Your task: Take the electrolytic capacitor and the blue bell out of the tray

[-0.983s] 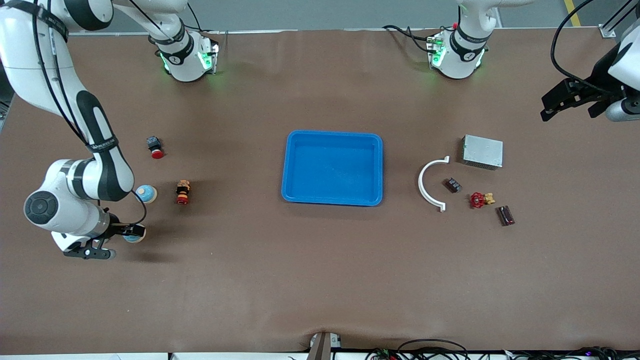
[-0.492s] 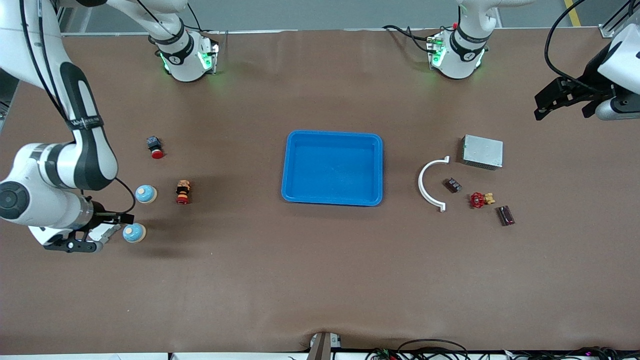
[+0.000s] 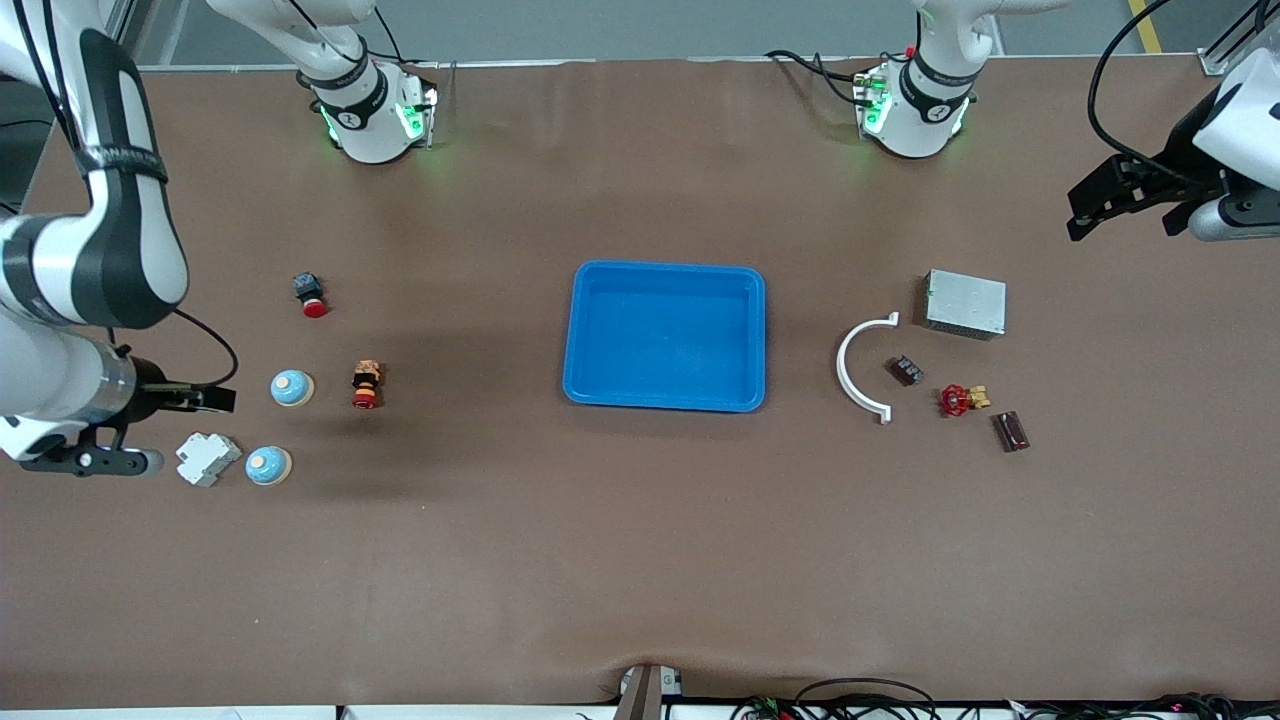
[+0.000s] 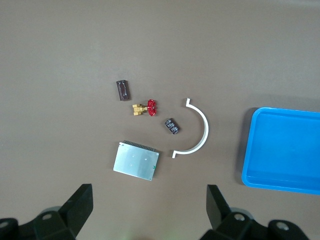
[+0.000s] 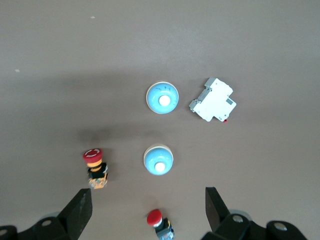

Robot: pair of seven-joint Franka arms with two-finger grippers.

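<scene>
Two blue bells with white tops stand near the right arm's end of the table: one (image 3: 292, 387) (image 5: 158, 160) beside an orange-and-red switch, the other (image 3: 268, 465) (image 5: 162, 98) nearer the front camera beside a white breaker. The capacitor (image 3: 907, 371) (image 4: 172, 126), a small dark cylinder, lies beside a red valve toward the left arm's end. My right gripper (image 3: 165, 430) (image 5: 148, 215) hangs open, high over the bells and holding nothing. Over the table edge at the left arm's end, my left gripper (image 3: 1135, 210) (image 4: 149, 215) is open and empty.
A blue tray (image 3: 585, 340) (image 4: 250, 150) sits mid-table. Near the bells are a white breaker (image 3: 207, 458), a red push button (image 3: 311, 294) and an orange-and-red switch (image 3: 366, 384). Near the capacitor are a white arc (image 3: 850, 365), a silver box (image 3: 965, 303), a red valve (image 3: 960, 400) and a small dark block (image 3: 1011, 431).
My right arm has risen and drawn back toward its end of the table, uncovering the nearer bell and the white breaker. The left gripper has shifted slightly.
</scene>
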